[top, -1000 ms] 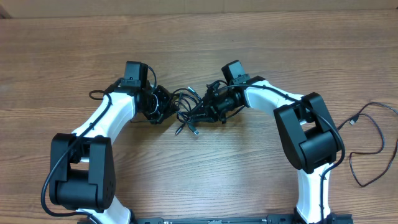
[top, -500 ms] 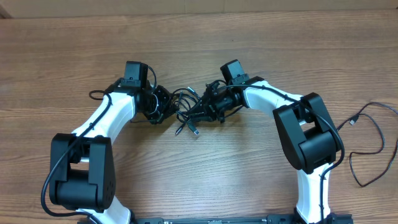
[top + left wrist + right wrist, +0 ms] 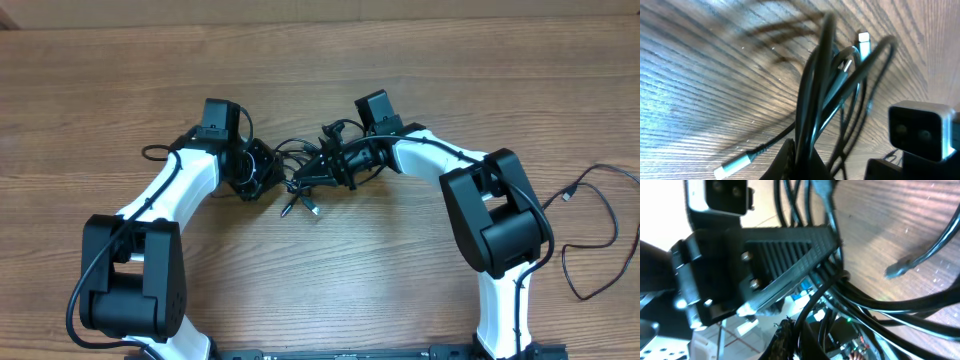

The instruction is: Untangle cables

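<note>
Tangled cables [image 3: 300, 185] at the centre of the wooden table [image 3: 400, 80], held between both arms; left gripper [image 3: 272, 175] clamps several strands and right gripper [image 3: 328, 172] a single one. A loose cable [image 3: 572, 193] lies far right

A brown wooden table [image 3: 330, 290], grain running left to right, is seen from overhead and fills nearly the whole view. A pale strip [image 3: 400, 6] is seen beyond its far edge at the top, too narrow to be identified. In both wrist views the same grained surface is seen close up, with light glare on it.
</note>
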